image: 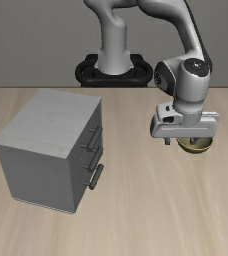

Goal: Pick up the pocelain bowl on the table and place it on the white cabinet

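**Kid:** Is the bowl [199, 147] on the cabinet [48, 140] yet?

**Friend:** No. It sits low on the open table on the exterior view's right, right under the gripper [190, 139]. The cabinet is well apart.

**Kid:** Is it grabbed?

**Friend:** I can't tell. Lifting and carrying still look left. The table is pale wood and the wall [26, 40] is grey.

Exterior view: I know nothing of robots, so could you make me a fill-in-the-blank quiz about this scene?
1. The bowl lies directly ____ the claw.
2. The white cabinet stands on the exterior view's ____ side.
3. Exactly ____ robot arm reaches over the table.
Missing words: under; left; one.
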